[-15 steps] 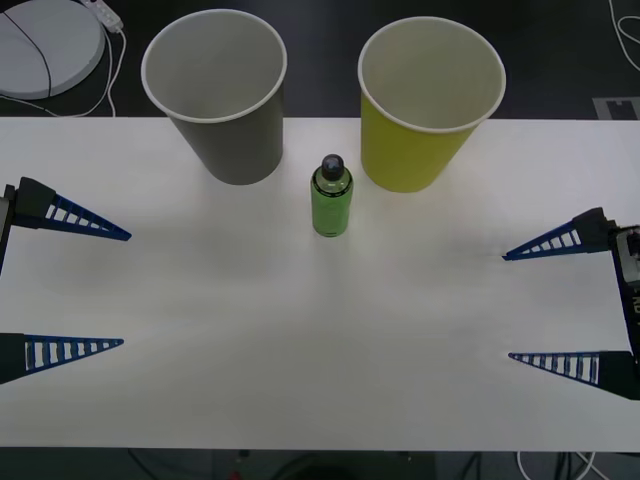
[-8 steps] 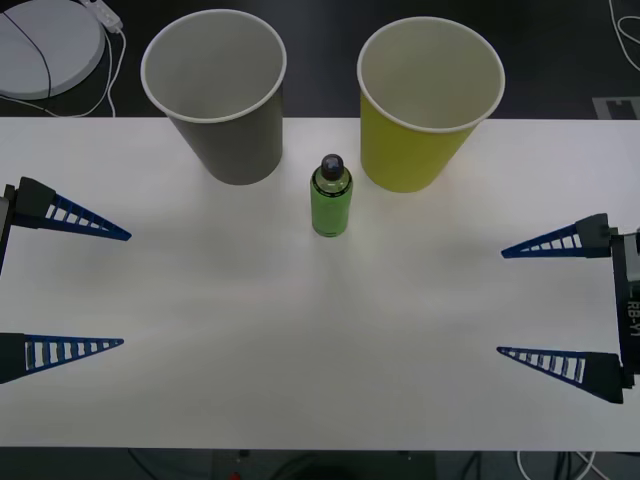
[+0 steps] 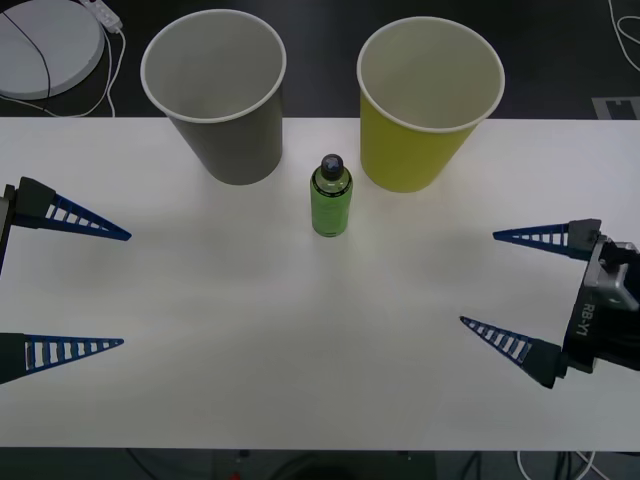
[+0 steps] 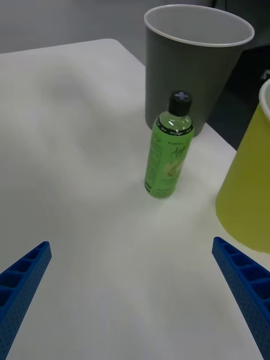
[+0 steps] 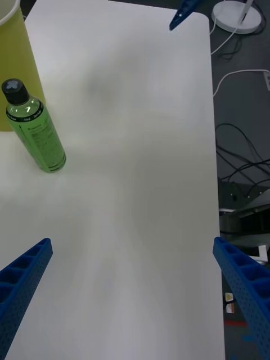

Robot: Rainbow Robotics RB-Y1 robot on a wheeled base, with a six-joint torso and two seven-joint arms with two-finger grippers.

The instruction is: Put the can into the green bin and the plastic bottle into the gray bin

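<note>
Nothing binned yet: plastic bottle (image 3: 332,195) stands upright on table (image 3: 300,380) btwn gray bin (image 3: 215,95) & green bin (image 3: 430,105). We see no can. Right gripper (image 3: 500,285) and left gripper (image 3: 100,290) both spread wide, empty.

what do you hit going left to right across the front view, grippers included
left gripper, open at the table's left edge → gray bin → plastic bottle, upright between the two bins → green bin → right gripper, open at the right side
</note>
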